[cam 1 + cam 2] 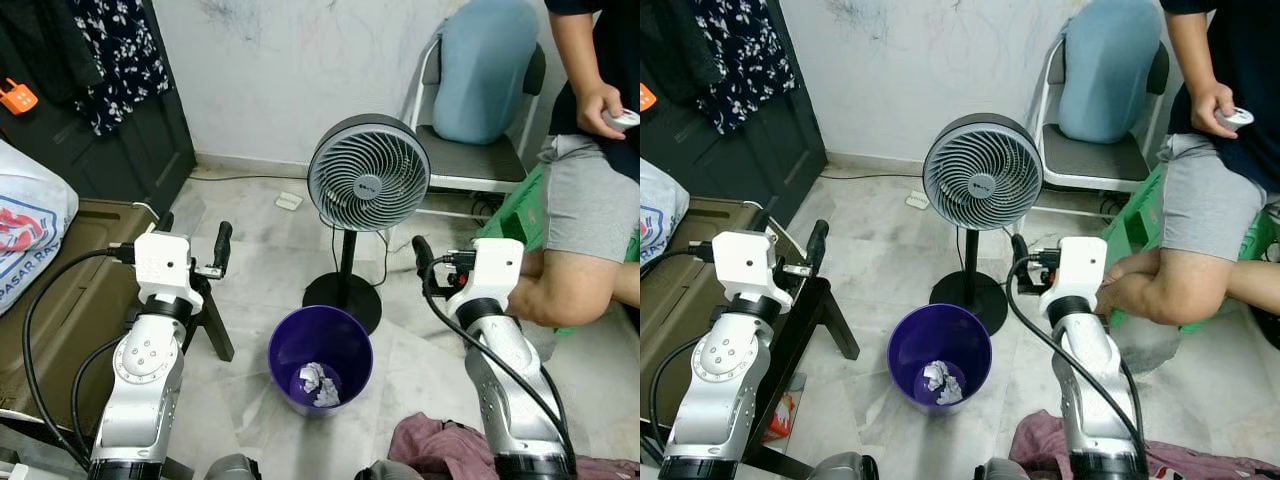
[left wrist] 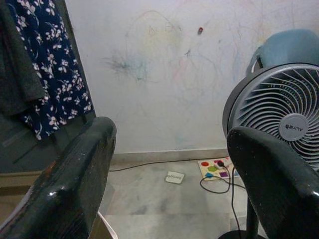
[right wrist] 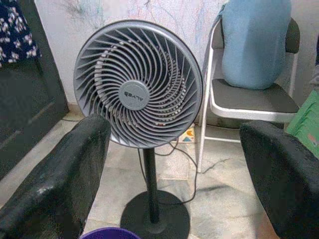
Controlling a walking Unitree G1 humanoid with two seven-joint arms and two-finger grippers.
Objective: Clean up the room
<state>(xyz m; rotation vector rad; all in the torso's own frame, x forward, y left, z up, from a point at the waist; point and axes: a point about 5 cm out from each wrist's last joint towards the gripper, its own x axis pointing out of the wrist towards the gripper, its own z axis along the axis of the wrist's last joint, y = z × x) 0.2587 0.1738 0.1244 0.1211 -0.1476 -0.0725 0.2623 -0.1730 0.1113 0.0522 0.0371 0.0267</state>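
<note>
Above purple bin (image 1: 320, 372) w/ paper wad (image 1: 318, 383): left gripper (image 1: 195, 243) & right gripper (image 3: 174, 184) raised level, both spread, empty.

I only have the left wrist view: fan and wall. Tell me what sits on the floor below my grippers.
Observer: A purple bin stands on the floor between the two arms, in front of the fan's base.
Operator: Report what's in it.
Observer: Crumpled white paper lies at its bottom.
Operator: Give me the right gripper's state.
Observer: The right gripper is open and holds nothing, facing the fan.
Operator: Name what's near the robot's feet.
Observer: A maroon cloth lies on the floor by the right arm.
</note>
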